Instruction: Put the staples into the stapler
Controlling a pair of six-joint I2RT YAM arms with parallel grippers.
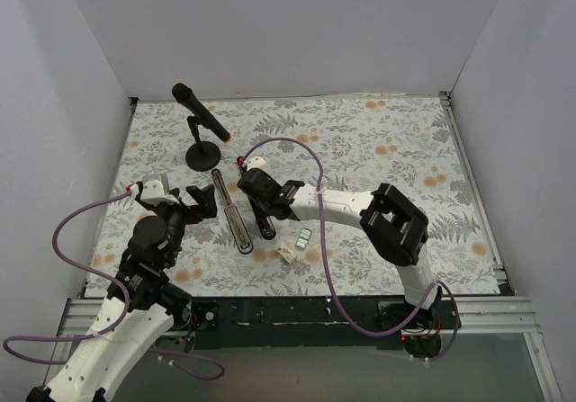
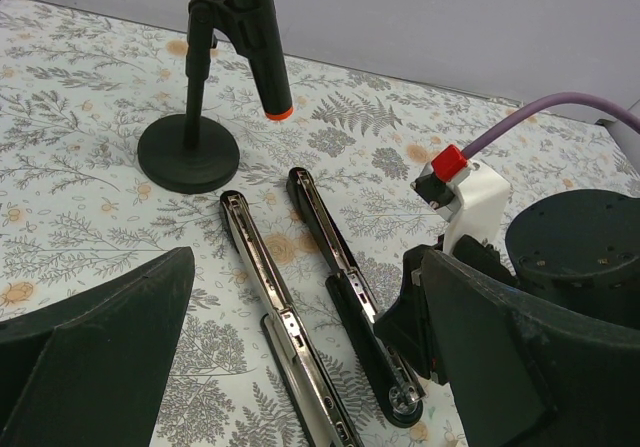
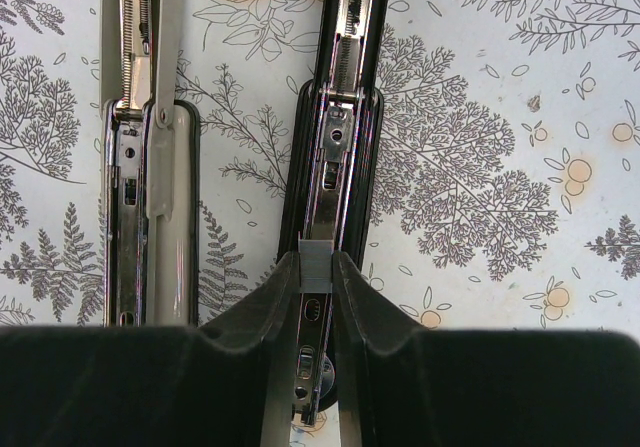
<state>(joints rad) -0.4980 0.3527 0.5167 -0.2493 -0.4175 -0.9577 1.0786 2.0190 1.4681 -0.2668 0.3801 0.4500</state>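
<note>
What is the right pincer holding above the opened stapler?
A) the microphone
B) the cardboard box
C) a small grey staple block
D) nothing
C: the right wrist view shows the right pincer pinching a small grey staple block between its fingers, over the open rail of the stapler.

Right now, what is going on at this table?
The right gripper pinches a small silvery-grey staple block over the metal rail above the black base of the long desk stapler. The stapler lies opened flat on the floral-patterned table. The left gripper hangs open beside a second, grey stapler, holding nothing.
</note>
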